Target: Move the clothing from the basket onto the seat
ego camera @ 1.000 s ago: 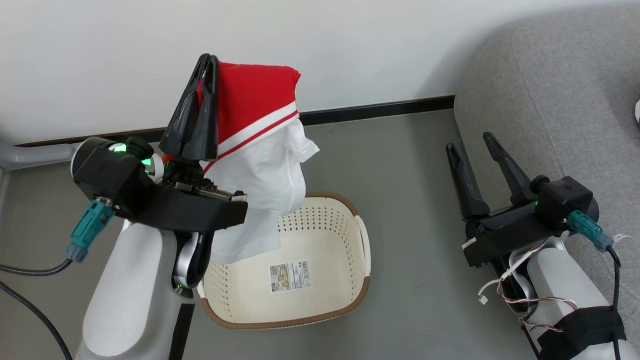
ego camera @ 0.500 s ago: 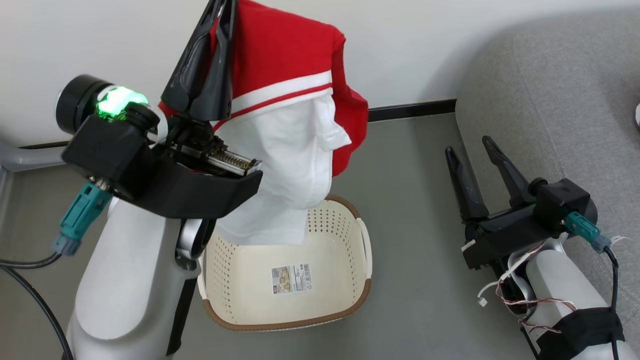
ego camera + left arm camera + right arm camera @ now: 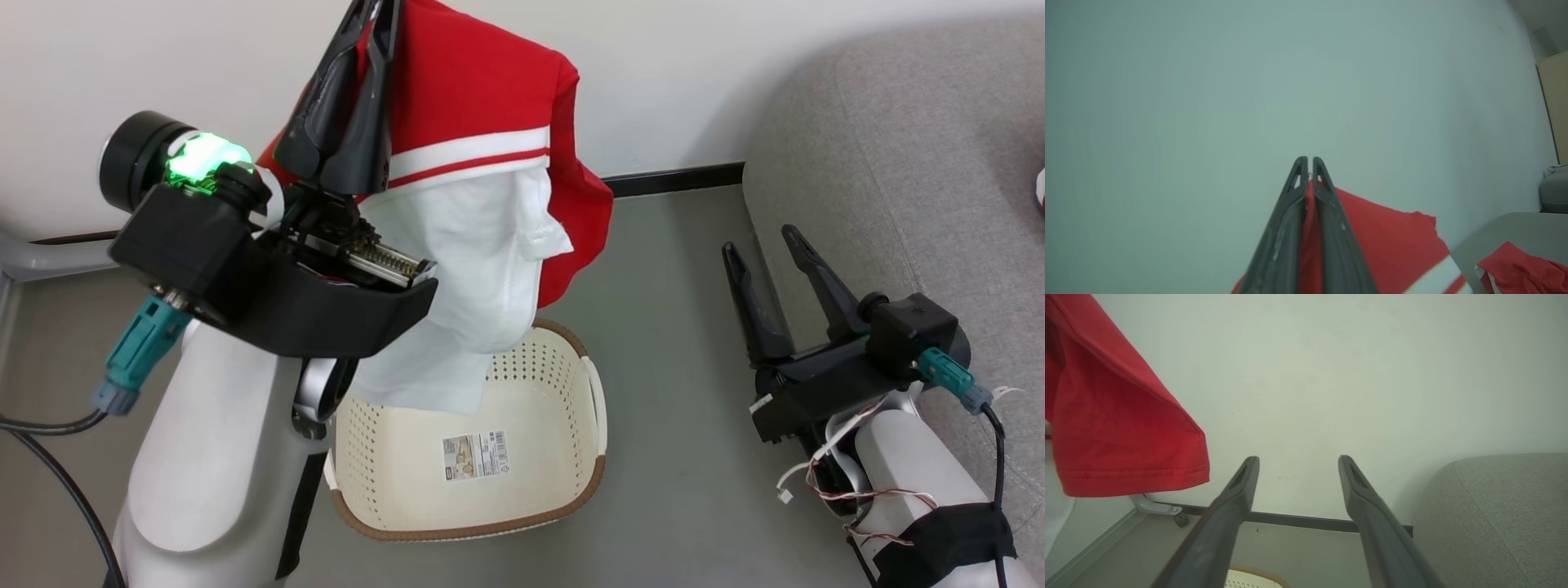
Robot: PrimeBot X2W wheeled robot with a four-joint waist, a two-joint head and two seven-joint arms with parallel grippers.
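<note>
My left gripper [image 3: 371, 24] is shut on a red garment with white stripes and a white panel [image 3: 482, 229], held high so its white hem hangs just over the back of the basket [image 3: 592, 408]. In the left wrist view red cloth [image 3: 1392, 237] is pinched between the closed fingers [image 3: 1331, 228]. The cream basket holds just a label sticker [image 3: 475, 454]. A second red garment [image 3: 1523, 265] lies on the grey seat [image 3: 1506, 224]. My right gripper [image 3: 758, 241] stands open and holds nothing, beside the seat [image 3: 898, 147]. The right wrist view shows that gripper [image 3: 1298, 459] with the hanging garment [image 3: 1118, 428] to its left.
A white wall with a black baseboard [image 3: 678, 175] runs behind the grey floor [image 3: 678, 457]. A grey metal leg with a caster [image 3: 1159, 508] sits by the wall at the left. A black cable [image 3: 49, 482] hangs from my left arm.
My left arm has lifted the garment higher and a little to the right, so more red cloth hangs free but the hem still hangs over the basket. The right gripper has barely shifted.
</note>
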